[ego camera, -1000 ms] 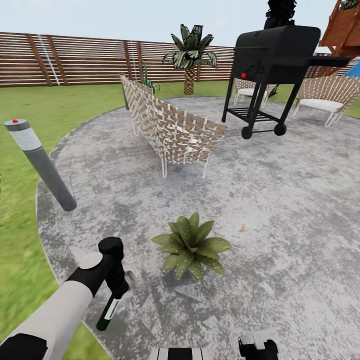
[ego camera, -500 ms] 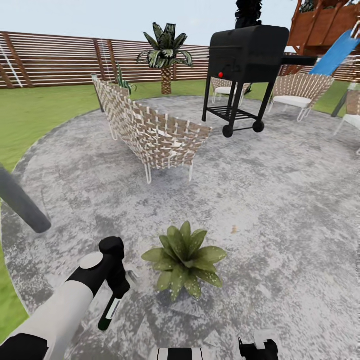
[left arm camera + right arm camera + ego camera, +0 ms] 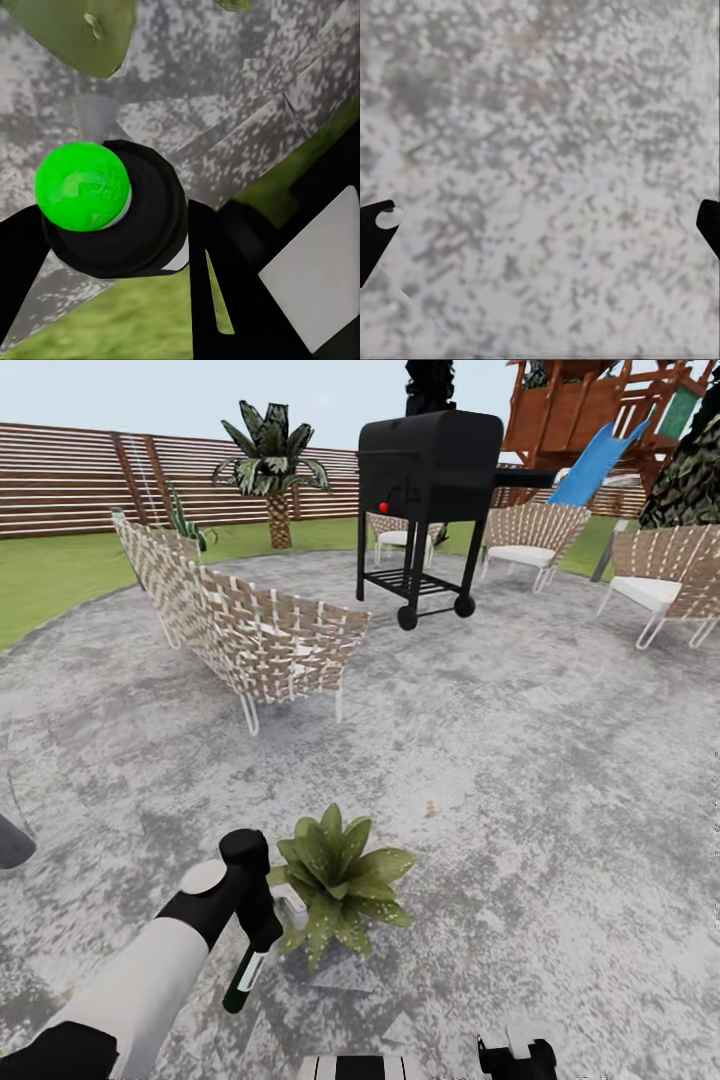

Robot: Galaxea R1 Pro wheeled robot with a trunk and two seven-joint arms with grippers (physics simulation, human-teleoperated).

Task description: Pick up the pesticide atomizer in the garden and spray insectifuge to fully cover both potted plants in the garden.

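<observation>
- The pesticide atomizer (image 3: 246, 972) hangs nose-up from my left gripper (image 3: 262, 930), jaws clamped on its neck, just beside a potted plant (image 3: 337, 880) on the stone patio (image 3: 520, 760).
- In the left wrist view the bottle (image 3: 105, 206) fills the foreground, so I judge aiming blind is the main risk: spray could fall on stone instead of leaves.
- My right gripper (image 3: 540, 225) hovers over bare patio, jaws wide apart, holding nothing.
- I see one plant close by; the second could go unsprayed.
</observation>
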